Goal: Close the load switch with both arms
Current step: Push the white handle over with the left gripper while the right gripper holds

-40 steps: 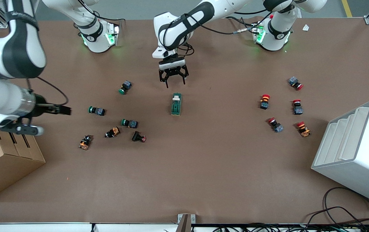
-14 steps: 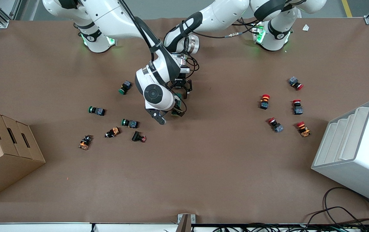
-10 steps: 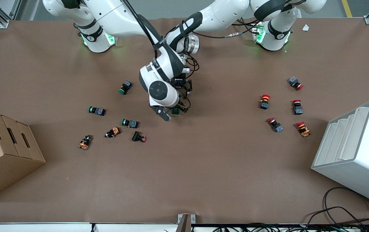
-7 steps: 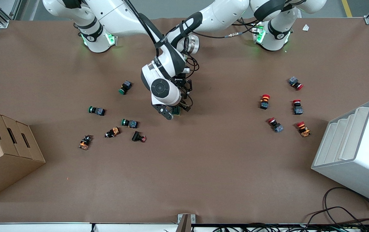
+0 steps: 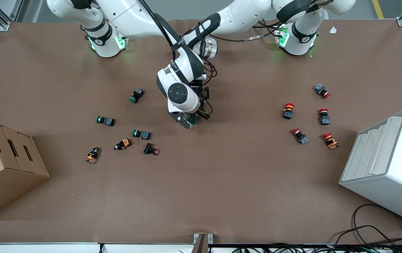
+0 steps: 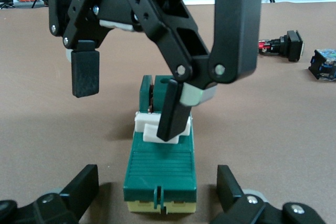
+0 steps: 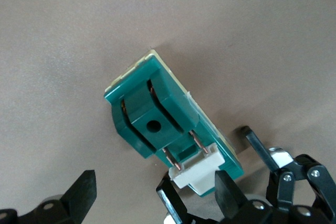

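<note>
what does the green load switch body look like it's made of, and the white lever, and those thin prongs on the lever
The dark green rectangular load switch body looks like moulded plastic, smooth with a slight sheen and ribbed top. The white lever piece seems matte plastic too. The two thin prongs joining it look like metal, coppery and shiny, though that is only a guess.

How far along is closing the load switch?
Done: both arms have reached the load switch. In hand: the left gripper is open, its fingers either side of the green body; the right gripper is open, with one finger on the white lever. Left: pressing the lever shut.
</note>
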Available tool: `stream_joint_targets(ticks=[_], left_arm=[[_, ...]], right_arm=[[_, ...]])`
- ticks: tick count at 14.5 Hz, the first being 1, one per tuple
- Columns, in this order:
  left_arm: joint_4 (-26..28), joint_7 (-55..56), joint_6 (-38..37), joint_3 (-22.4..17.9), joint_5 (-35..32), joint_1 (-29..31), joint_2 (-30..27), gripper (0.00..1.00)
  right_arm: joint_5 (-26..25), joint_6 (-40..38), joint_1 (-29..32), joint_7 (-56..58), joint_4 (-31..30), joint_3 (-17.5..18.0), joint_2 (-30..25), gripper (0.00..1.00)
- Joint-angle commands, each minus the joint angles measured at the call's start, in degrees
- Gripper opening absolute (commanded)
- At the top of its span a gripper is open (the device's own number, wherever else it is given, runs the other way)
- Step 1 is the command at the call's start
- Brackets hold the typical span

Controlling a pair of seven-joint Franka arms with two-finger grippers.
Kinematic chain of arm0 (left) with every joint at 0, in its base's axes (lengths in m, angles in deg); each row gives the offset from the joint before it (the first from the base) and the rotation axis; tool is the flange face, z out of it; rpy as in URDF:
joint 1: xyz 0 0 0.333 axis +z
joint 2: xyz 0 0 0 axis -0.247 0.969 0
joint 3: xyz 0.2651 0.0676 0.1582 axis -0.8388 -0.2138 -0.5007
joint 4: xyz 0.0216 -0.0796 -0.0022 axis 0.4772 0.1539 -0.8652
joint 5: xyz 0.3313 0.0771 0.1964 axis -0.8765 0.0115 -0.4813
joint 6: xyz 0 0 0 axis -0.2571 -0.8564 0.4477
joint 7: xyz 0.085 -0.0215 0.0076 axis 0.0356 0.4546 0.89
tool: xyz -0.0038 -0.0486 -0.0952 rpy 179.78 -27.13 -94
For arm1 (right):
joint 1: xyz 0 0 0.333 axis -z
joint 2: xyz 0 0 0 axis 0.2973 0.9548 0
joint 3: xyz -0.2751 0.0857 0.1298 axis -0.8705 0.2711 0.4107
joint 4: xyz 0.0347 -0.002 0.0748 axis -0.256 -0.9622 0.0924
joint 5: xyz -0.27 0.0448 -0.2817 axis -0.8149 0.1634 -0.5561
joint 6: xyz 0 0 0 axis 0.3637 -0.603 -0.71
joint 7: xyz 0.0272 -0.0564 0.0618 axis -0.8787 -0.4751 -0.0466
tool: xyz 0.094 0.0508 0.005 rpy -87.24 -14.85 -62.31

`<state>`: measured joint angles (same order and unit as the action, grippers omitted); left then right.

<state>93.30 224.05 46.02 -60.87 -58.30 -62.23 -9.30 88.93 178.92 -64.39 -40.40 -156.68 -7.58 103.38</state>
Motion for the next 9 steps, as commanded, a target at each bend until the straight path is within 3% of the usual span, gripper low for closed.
stream_joint_targets(ticks=[1,3,9], left_arm=[[-0.2,0.3,0.3,-0.1,0.1,0.1,2.8,0.99],[-0.2,0.3,0.3,-0.1,0.1,0.1,2.8,0.99],[-0.2,0.3,0.3,-0.1,0.1,0.1,2.7,0.99]], right_arm=[[2.0,-0.3,-0.5,4.6,-0.8,-0.2,0.1,1.00],[1.6,-5.8,-0.1,7.2,-0.5,-0.3,0.0,1.00],[2.2,-3.2,-1.2,6.6,-0.7,-0.3,0.1,1.00]])
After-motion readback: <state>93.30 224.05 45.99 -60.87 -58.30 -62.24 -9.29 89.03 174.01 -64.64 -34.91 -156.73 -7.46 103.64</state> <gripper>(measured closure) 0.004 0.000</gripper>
